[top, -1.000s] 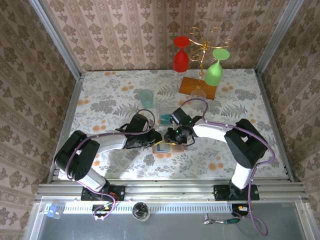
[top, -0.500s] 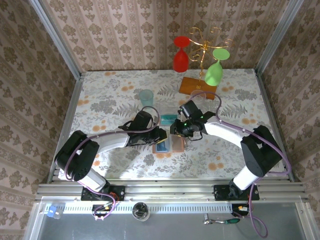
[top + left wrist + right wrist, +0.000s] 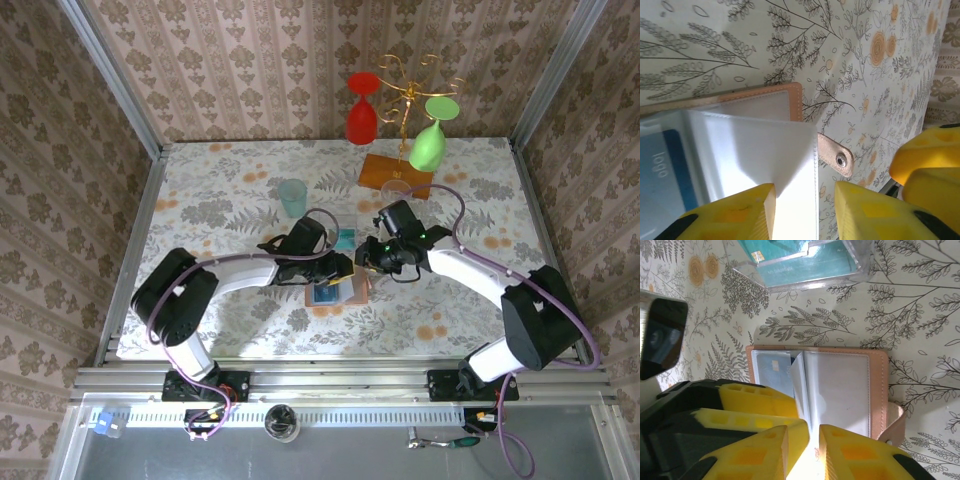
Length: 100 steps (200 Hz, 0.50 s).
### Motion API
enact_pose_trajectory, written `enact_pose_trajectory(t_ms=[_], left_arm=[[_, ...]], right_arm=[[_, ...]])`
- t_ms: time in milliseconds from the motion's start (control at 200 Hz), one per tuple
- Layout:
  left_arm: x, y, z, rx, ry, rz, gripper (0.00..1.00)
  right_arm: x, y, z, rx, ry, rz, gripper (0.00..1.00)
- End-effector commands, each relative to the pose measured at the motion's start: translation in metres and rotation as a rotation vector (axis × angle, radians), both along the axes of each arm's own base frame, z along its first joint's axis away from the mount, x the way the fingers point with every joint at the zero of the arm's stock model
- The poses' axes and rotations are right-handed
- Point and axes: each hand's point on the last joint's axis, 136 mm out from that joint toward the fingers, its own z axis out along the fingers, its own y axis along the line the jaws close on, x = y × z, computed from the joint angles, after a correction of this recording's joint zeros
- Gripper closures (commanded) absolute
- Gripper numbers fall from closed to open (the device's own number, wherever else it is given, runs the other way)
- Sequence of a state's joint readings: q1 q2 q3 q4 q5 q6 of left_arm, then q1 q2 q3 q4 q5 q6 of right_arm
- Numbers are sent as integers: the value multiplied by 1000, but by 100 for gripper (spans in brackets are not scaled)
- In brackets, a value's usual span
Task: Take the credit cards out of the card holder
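The card holder (image 3: 335, 292) lies open on the table, tan border (image 3: 879, 390) round clear sleeves, snap tab (image 3: 837, 157) sticking out. A blue credit card (image 3: 772, 372) sits in its left pocket, also seen as a blue card (image 3: 665, 170) under plastic. One clear sleeve leaf stands up from the middle. My left gripper (image 3: 338, 268) is open, its fingers (image 3: 735, 215) straddling that leaf's edge. My right gripper (image 3: 362, 262) faces it, open by a narrow gap (image 3: 804, 450) with nothing between the fingers. Teal cards (image 3: 810, 265) lie in a clear tray (image 3: 340, 237).
A teal tumbler (image 3: 292, 197) stands behind the tray. At the back right is the glass rack's orange wooden base (image 3: 397, 172) with a red glass (image 3: 362, 118) and a green glass (image 3: 428, 145) hanging. The two grippers nearly touch over the holder.
My left gripper has slid right onto the holder. The right arm has swung its elbow out to the right, and its gripper has shifted to the holder's upper right.
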<state>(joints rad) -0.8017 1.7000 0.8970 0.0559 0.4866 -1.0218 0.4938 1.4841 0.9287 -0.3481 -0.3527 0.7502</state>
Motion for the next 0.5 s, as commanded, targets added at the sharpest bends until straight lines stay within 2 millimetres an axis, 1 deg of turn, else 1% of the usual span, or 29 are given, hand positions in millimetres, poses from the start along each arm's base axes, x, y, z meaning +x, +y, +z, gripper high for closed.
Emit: enact_pose_trajectory(t_ms=[0, 170, 320, 410, 495], left_arm=[[-1, -10, 1, 0, 13, -17, 62], [1, -15, -2, -8, 20, -26, 60], [3, -19, 1, -23, 18, -36, 58], [5, -15, 2, -24, 15, -32, 58], [7, -7, 2, -25, 10, -17, 59]], right_arm=[[-9, -6, 2, -1, 11, 15, 77], [-10, -7, 8, 7, 4, 14, 77], [-9, -5, 9, 16, 7, 10, 77], [-9, -4, 9, 20, 11, 9, 77], [-9, -2, 7, 27, 17, 12, 77]])
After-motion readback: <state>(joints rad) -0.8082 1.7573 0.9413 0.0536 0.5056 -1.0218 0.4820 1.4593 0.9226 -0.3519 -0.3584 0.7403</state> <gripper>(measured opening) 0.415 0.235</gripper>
